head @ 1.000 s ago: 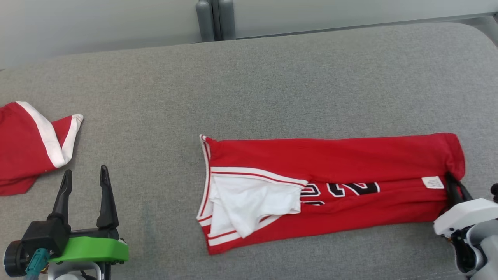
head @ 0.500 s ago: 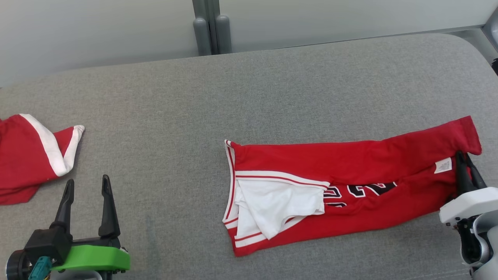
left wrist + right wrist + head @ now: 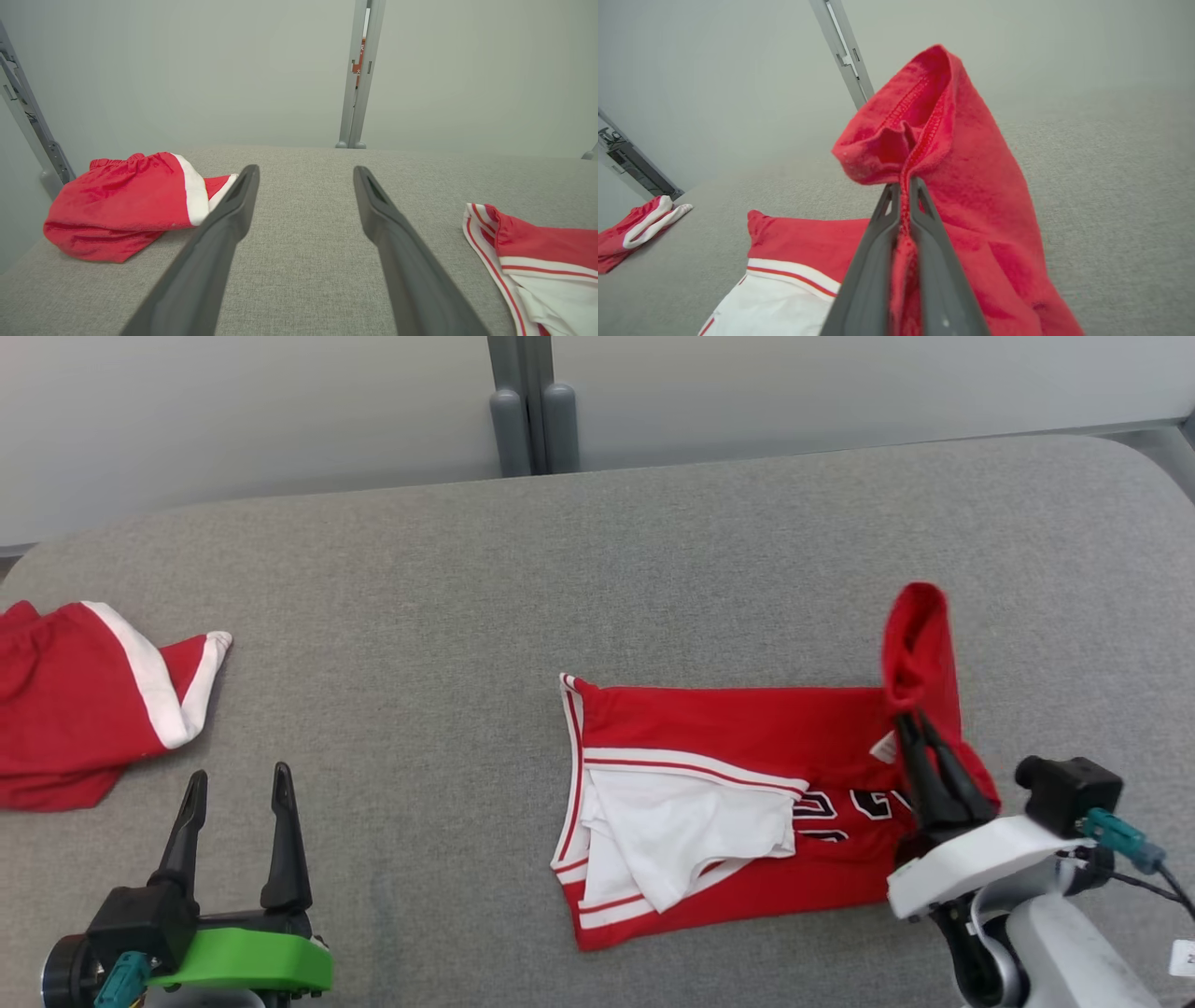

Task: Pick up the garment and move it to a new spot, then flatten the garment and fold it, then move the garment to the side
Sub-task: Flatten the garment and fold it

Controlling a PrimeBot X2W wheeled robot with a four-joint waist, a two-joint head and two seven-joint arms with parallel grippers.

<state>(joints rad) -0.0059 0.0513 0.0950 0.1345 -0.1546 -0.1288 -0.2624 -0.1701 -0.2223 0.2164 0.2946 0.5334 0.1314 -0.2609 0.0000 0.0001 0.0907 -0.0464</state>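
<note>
Between the clenched right jaws, a red seam of the garment [image 3: 971,163] is pinched and raised, its stitching plain from the right wrist; from the head, black numerals and white lining show on the part lying flat on the grey counter [image 3: 709,551] left of them. Left jaws gape empty; beyond, left, lies a red cloth [image 3: 121,205].
</note>
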